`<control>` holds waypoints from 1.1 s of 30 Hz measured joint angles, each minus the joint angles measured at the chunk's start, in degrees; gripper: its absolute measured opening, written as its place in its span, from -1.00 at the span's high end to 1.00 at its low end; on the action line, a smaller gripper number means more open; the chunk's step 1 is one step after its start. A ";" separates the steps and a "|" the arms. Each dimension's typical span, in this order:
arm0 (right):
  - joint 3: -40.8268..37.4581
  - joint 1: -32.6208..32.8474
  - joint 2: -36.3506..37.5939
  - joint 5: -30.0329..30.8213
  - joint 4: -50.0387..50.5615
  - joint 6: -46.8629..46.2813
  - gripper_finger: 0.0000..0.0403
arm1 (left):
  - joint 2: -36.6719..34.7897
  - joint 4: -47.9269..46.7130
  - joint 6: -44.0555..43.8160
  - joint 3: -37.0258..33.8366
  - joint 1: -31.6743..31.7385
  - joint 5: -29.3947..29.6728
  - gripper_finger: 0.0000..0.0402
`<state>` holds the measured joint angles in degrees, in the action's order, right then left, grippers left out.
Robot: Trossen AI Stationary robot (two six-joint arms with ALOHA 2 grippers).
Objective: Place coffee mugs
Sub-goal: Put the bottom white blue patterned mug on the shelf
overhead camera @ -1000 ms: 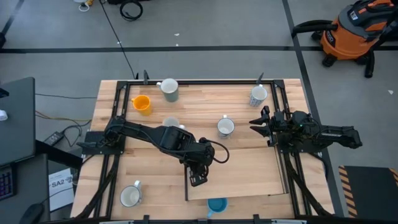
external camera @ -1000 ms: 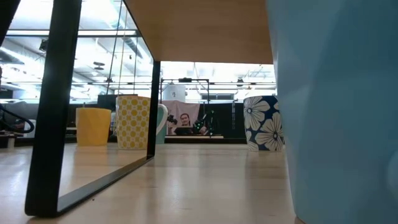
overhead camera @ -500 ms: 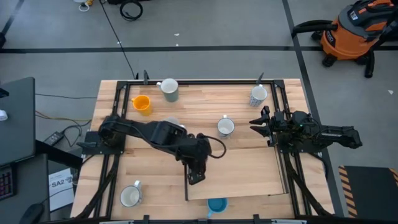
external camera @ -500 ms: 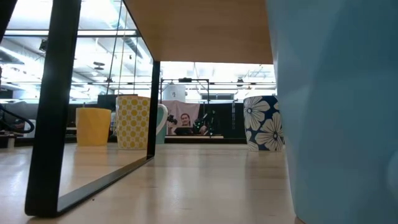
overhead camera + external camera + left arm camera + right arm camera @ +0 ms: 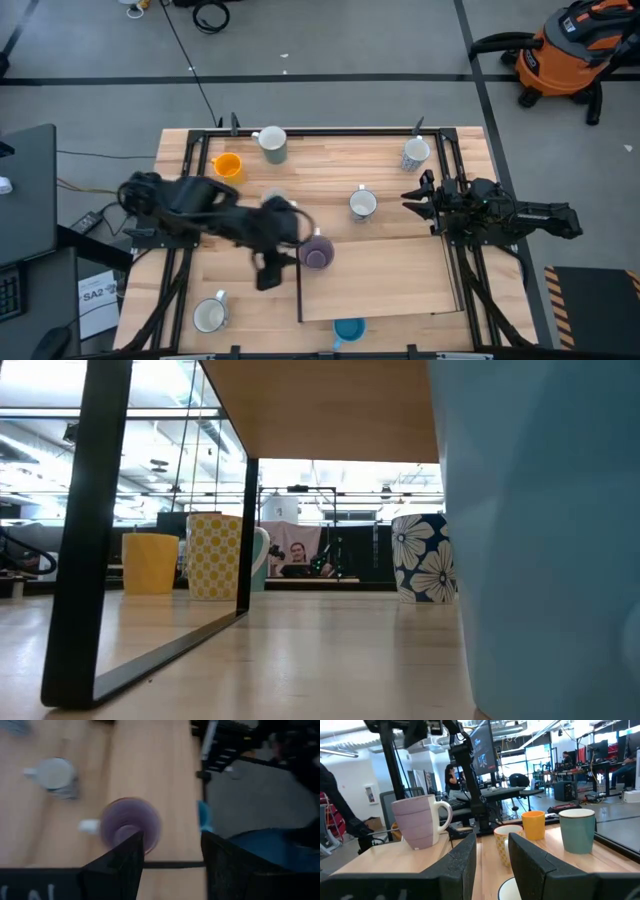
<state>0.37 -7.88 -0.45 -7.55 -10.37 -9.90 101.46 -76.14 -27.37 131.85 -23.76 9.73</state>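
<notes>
Beside purple mug [image 5: 317,252] — left gripper [image 5: 268,272] spread, empty; right gripper [image 5: 418,203] at table's right edge, parted, empty.

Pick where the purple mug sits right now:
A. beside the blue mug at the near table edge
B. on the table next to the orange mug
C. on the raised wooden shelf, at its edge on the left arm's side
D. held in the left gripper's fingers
C: in the high view the purple mug stands alone on the raised wooden shelf at its left edge, with the left gripper open and clear of it.
</notes>
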 joint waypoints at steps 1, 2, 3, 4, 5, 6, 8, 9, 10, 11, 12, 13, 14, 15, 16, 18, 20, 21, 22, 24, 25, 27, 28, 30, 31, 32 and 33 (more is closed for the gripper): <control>-0.01 -0.02 -0.02 0.00 -0.12 0.01 0.40 | -0.88 -1.91 -0.19 0.02 -1.23 3.03 0.00; 0.01 0.00 -0.02 0.00 -0.36 -0.01 0.40 | -1.59 -4.21 -0.75 0.02 -2.60 6.23 0.00; 0.01 -0.02 0.00 0.00 -0.38 0.00 0.40 | -2.13 -6.31 -1.86 0.00 -3.88 9.33 0.00; 0.00 -0.01 -0.02 -0.01 -0.39 0.00 0.40 | -2.60 -7.87 -3.30 0.00 -5.09 12.06 0.00; 0.00 0.00 -0.02 -0.01 -0.53 0.01 0.40 | -2.86 -9.53 -5.09 0.00 -6.23 14.26 0.00; -0.01 -0.02 -0.02 0.00 -0.75 0.01 0.40 | -2.92 -11.14 -6.70 0.00 -7.34 16.32 0.00; 0.01 -0.01 -0.02 0.00 -0.75 -0.01 0.40 | -2.79 -13.72 -8.74 -0.03 -9.81 19.57 0.00; -0.01 -0.02 -0.02 0.00 -0.87 0.01 0.40 | -2.70 -13.94 -9.54 -0.28 -10.92 21.02 0.00; -0.01 -0.02 -0.02 0.00 -0.98 -0.01 0.40 | -2.78 -13.37 -9.56 -1.12 -11.87 22.06 0.00; -0.01 -0.02 -0.02 0.00 -0.96 -0.01 0.40 | -2.90 -13.19 -9.32 -2.34 -12.58 22.42 0.00; 0.00 -0.02 -0.02 0.00 -0.94 0.01 0.40 | -2.87 -13.40 -9.22 -3.51 -13.06 22.41 0.00; 0.00 -0.02 -0.02 0.00 -0.94 0.00 0.40 | -2.75 -13.80 -9.65 -4.78 -13.51 22.39 0.00; 0.01 0.00 -0.02 0.00 -0.94 0.01 0.40 | -2.73 -13.78 -10.21 -6.64 -13.92 22.36 0.00; 0.01 -0.02 -0.02 0.00 -0.94 0.01 0.40 | -3.08 -13.71 -10.64 -8.67 -14.19 22.39 0.00; -0.01 -0.02 -0.02 0.00 -0.94 0.00 0.40 | -3.68 -13.80 -10.82 -10.83 -14.48 22.25 0.00; 0.01 -0.02 -0.02 0.00 -1.13 0.01 0.40 | -5.52 -13.74 -11.04 -15.67 -14.55 22.01 0.00; 0.00 -0.02 -0.02 0.00 -1.16 0.01 0.40 | -8.29 -13.81 -12.10 -21.19 -14.56 21.95 0.00; 0.01 -0.02 -0.02 0.00 -1.16 0.00 0.40 | -9.80 -13.70 -13.11 -24.11 -14.29 21.82 0.00; -0.01 -0.02 -0.02 0.00 -1.16 0.01 0.40 | -11.72 -13.74 -14.56 -27.02 -14.02 21.60 0.00; -0.01 -0.02 -0.02 0.00 -1.16 -0.01 0.40 | -16.25 -13.36 -18.39 -32.79 -13.67 21.30 0.00; 0.01 -0.02 -0.02 0.00 -1.16 0.01 0.40 | -18.72 -12.71 -20.47 -35.63 -13.65 20.99 0.00; 0.01 -0.02 -0.02 0.00 -1.16 0.00 0.40 | -23.49 -9.94 -24.21 -40.95 -13.67 18.87 0.00; 0.00 -0.02 -0.02 0.00 -1.15 -0.01 0.40 | -25.68 -8.30 -26.04 -43.40 -13.69 17.06 0.00; 0.00 -0.02 -0.02 0.00 -1.14 -0.01 0.40 | -29.48 -4.40 -30.03 -47.37 -13.74 13.36 0.00; 0.01 -0.02 -0.02 0.00 -1.16 -0.01 0.40 | -31.11 -2.65 -31.89 -48.98 -13.76 11.86 0.00; -0.01 -0.02 -0.02 0.00 -1.14 -0.01 0.40 | -32.57 -0.99 -33.47 -50.56 -13.91 10.60 0.00; -0.01 -0.02 -0.02 0.00 -1.14 -0.01 0.40 | -33.66 0.35 -35.06 -51.91 -14.22 9.58 0.00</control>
<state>0.36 -7.90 -0.47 -7.55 -11.51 -9.91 67.80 -75.79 -62.43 79.94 -37.98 19.31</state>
